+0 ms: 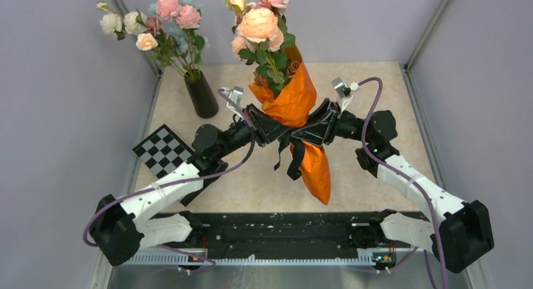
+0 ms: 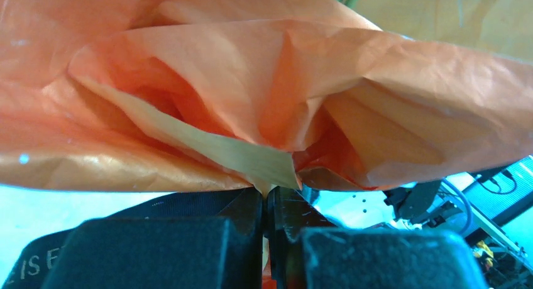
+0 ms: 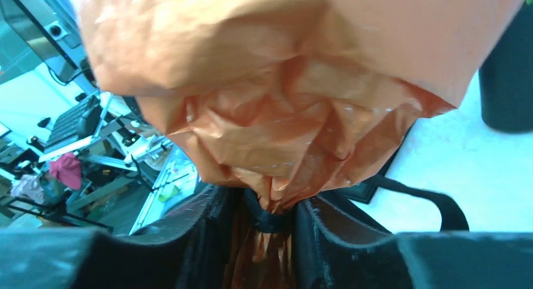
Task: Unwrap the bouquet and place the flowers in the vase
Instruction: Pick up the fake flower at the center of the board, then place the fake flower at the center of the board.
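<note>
The bouquet (image 1: 294, 103) stands over the middle of the table (image 1: 251, 182), apart from the vase (image 1: 202, 95) near the back left corner. The left gripper (image 2: 267, 198), pressed together, pinches a fold of its orange paper. The right gripper (image 3: 267, 201) straddles its ribboned neck; whether it grips, I cannot tell.

A counter (image 1: 264, 188) with a pale beige, marbled top is closed in by plain lavender-grey panels: a back wall (image 1: 352, 19), a left wall (image 1: 56, 125) and a right wall (image 1: 484, 113). Slim metal posts (image 1: 435, 19) join them at the rear corners. The light is soft and even, with only faint shadows. In the right wrist view the counter looks washed bluish-white. Past its edge lies a cluttered room with grey metal racks (image 3: 94, 129) and a pink cloth (image 3: 66, 169).
</note>
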